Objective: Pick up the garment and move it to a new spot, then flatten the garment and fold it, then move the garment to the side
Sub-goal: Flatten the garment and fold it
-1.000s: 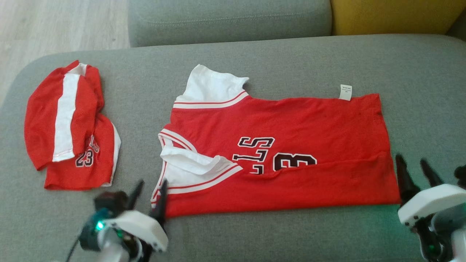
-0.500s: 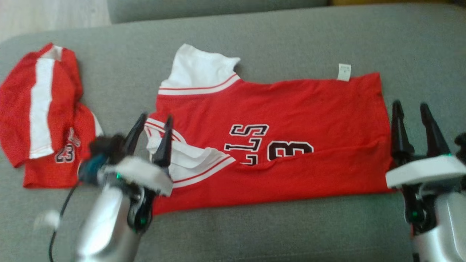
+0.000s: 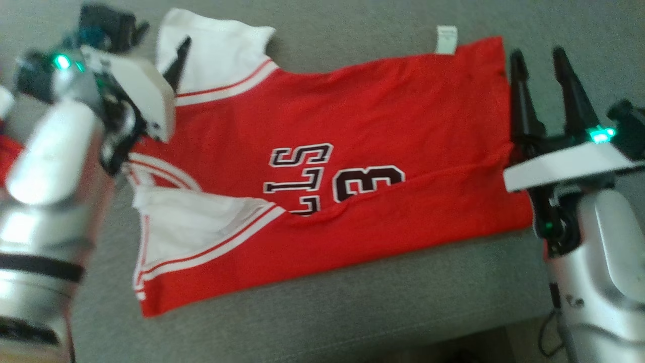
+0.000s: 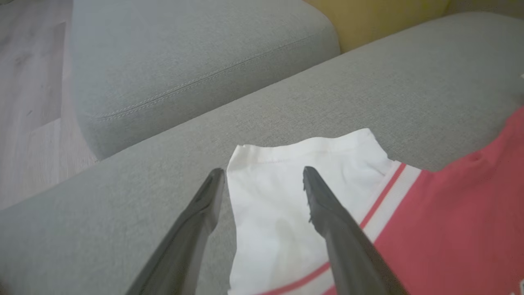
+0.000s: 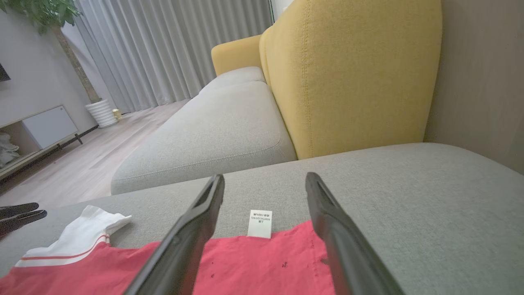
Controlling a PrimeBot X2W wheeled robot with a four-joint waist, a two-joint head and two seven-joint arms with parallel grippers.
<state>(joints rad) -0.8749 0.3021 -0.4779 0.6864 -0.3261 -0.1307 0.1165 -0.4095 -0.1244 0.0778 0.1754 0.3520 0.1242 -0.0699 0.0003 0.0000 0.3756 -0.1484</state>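
Left claw [image 4: 262, 172] and right claw [image 5: 265, 177] gape by garment [image 3: 352, 116].

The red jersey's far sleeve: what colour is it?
White sleeve, red stripe at its seam; clearest in the left wrist view.

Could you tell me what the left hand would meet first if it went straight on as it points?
Most likely the jersey's white sleeve, which lies between the left hand's open fingers; depth is hard to judge.

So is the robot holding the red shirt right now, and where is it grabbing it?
No, nothing is held. Both hands are open: the left hand at the white sleeve, the right hand by the label on the red shirt.
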